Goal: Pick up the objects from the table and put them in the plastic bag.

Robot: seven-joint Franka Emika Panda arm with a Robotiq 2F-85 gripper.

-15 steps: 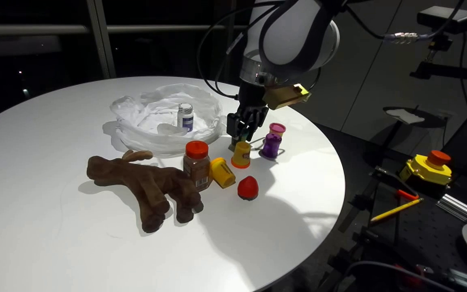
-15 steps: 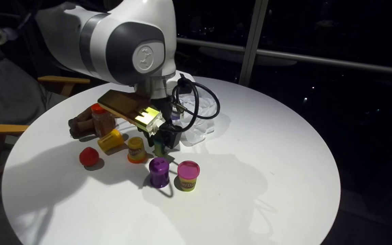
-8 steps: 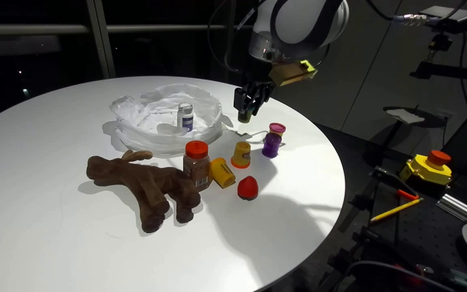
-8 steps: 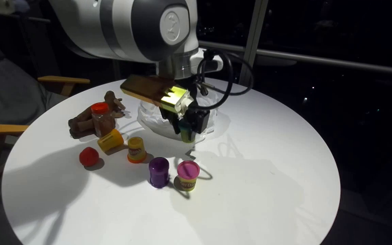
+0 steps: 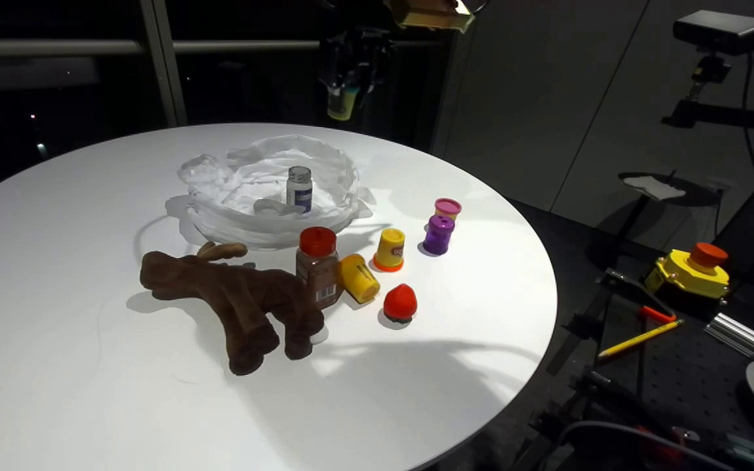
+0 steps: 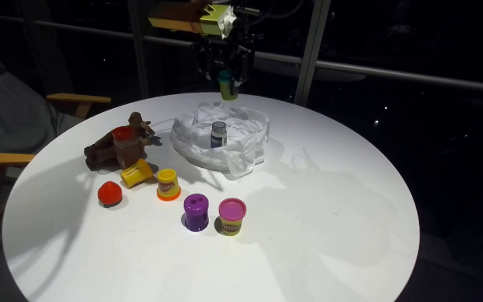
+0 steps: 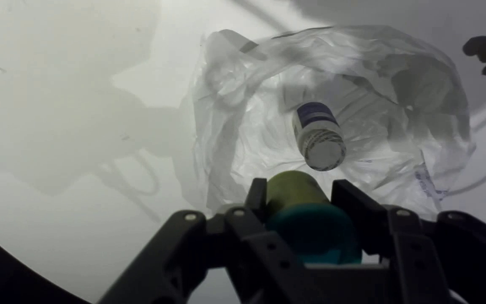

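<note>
My gripper (image 5: 355,82) is shut on a yellow tub with a teal lid (image 6: 228,91), held in the air above the table. In the wrist view the tub (image 7: 295,190) sits between both fingers, in front of the bag. The white plastic bag (image 5: 239,226) lies open on the table with a white bottle (image 5: 299,190) inside. On the table are an upright yellow tub (image 6: 168,182), a tipped yellow tub (image 6: 136,173), a red strawberry-like object (image 6: 110,193), a purple container (image 6: 196,212), a pink-lidded tub (image 6: 232,216), a red-lidded jar (image 5: 317,268) and a brown plush toy (image 5: 239,288).
The round white table (image 5: 89,366) has its edge near the pink-lidded tub in an exterior view. A window frame (image 6: 312,50) stands behind the table. A chair (image 6: 6,113) stands beside it. A yellow emergency-stop box (image 5: 688,271) is off the table.
My gripper has lifted the teal-lidded tub off the table, raised it high and carried it toward and over the bag's far side. The other objects have stayed in place.
</note>
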